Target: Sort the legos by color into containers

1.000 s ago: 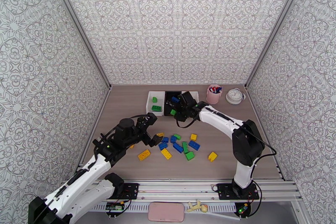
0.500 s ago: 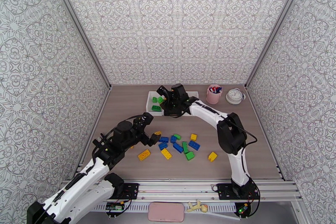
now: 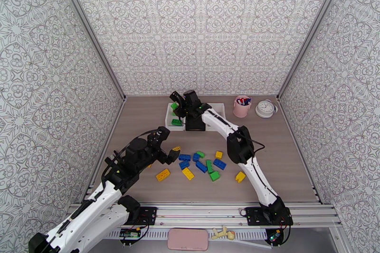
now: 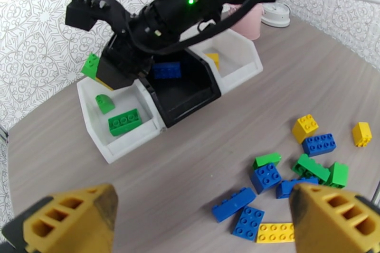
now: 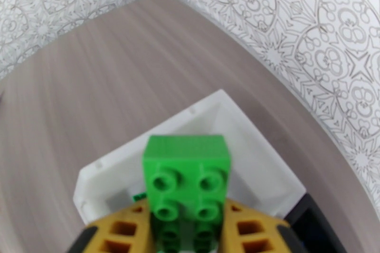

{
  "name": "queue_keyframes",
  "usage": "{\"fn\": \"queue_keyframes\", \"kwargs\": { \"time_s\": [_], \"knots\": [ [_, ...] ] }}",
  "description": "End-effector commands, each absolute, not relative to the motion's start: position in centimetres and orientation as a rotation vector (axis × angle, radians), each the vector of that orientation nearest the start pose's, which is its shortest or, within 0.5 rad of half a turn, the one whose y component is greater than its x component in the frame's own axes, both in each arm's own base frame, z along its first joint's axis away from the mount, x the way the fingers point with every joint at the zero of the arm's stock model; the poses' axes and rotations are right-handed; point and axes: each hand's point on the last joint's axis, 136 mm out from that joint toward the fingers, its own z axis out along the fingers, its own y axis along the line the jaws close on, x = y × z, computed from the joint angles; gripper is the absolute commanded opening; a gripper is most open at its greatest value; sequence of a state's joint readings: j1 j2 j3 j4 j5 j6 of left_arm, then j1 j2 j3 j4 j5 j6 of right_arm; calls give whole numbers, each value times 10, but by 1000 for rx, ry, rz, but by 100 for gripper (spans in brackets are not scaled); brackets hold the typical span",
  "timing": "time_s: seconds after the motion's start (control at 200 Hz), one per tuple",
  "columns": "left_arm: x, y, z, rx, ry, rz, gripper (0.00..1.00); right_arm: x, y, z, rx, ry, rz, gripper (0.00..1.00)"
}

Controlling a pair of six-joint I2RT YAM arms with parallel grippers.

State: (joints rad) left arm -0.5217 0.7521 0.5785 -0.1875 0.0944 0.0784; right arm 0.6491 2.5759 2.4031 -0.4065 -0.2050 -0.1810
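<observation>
Right pincer [image 5: 190, 232] clamped on green brick [image 5: 186, 173], side faces gripped; white bin [image 5: 266, 168] just below. Brick judged light, rigid, slick-sided. Left pincer [image 4: 202, 218] wide, empty, loose bricks [image 4: 266, 176] ahead

A pink pen cup [image 3: 242, 106] stands just beside a round white clock [image 3: 266, 108] on the table [image 3: 142, 121].

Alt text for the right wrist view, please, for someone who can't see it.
The right gripper clamps a green lego brick between its yellow fingers, studs facing the camera, above a white bin. The edge of a black bin shows at lower right, with the wood-grain table and patterned walls beyond.
</observation>
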Motion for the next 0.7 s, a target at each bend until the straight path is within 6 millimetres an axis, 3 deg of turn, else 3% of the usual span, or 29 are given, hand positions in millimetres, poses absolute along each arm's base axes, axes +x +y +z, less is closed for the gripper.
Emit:
{"fn": "queue_keyframes", "kwargs": {
  "time_s": [0.0, 0.12, 0.21, 0.39, 0.485, 0.69],
  "knots": [
    [260, -163, 218, 610, 1859, -370, 100, 542, 449, 133, -973, 1964, 435, 33],
    [262, -160, 218, 588, 1866, -358, 100, 546, 449, 142, -962, 1945, 427, 38],
    [269, -149, 218, 513, 1880, -305, 100, 544, 450, 156, -953, 1915, 438, 51],
    [287, -104, 213, 195, 1967, -152, 100, 533, 443, 190, -925, 1829, 461, 72],
    [291, -74, 206, -79, 2018, -113, 100, 523, 437, 209, -915, 1783, 469, 79],
    [276, -23, 161, -560, 2140, -21, 100, 493, 416, 233, -896, 1651, 474, 87]
  ]
}}
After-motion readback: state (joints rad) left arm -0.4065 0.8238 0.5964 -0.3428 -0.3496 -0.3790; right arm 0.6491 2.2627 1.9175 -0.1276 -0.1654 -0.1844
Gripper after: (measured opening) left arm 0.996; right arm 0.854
